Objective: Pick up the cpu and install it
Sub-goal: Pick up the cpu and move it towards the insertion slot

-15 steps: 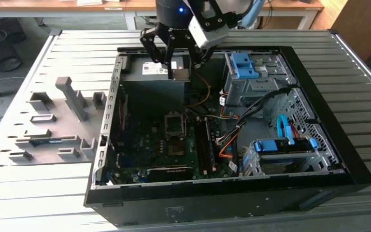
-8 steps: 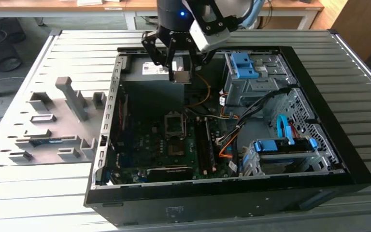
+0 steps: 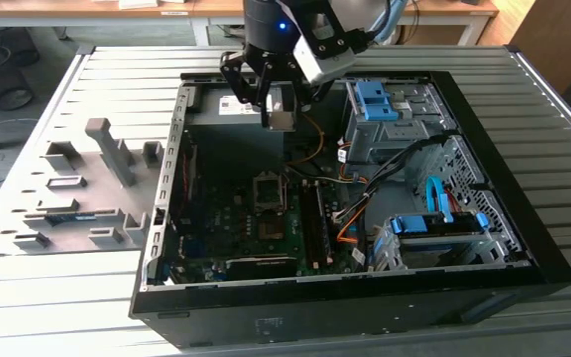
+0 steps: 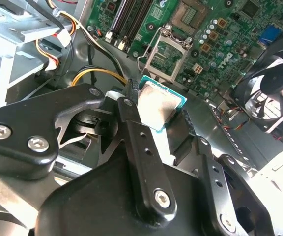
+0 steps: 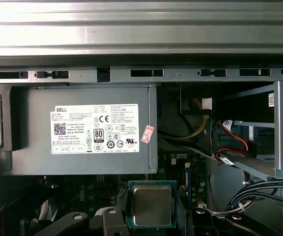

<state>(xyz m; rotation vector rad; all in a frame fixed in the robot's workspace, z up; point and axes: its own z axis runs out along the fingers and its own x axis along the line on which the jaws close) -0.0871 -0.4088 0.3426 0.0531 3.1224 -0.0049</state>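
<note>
A slatted grey metal table (image 3: pixel 97 82) carries a black computer case (image 3: pixel 365 312), which lies on its side with the panel off. In the exterior view the green motherboard (image 3: pixel 256 230) fills the case from its centre towards seven o'clock. The grey power supply (image 3: pixel 216 111) sits at eleven o'clock, and blue drive brackets (image 3: pixel 375 100) sit at one o'clock. The black pincer (image 3: pixel 279 119) hangs above the case at about twelve o'clock, just beside the power supply and well clear of the board. In the first wrist view the power supply's flat side bears a large white label (image 5: pixel 95 129). It is printed with a barcode, a square code, rows of small text and a line of round approval marks. Near the label's corner is a small pink-red sticker (image 5: pixel 147 133), with print too fine to make out. The silver socket frame (image 4: pixel 163 54) stands flipped open on the board, apart from the pincer. The pincer is closed to a narrow gap, and its black fingers (image 4: pixel 131 118) press on two opposite edges of the cpu (image 4: pixel 158 105), which is held in the air. The cpu (image 5: pixel 152 205) is a thin square chip. It has a dull silver-grey metal face with rounded corners, set on a green base that shows as a narrow rim all round. No writing on its face can be read.
</note>
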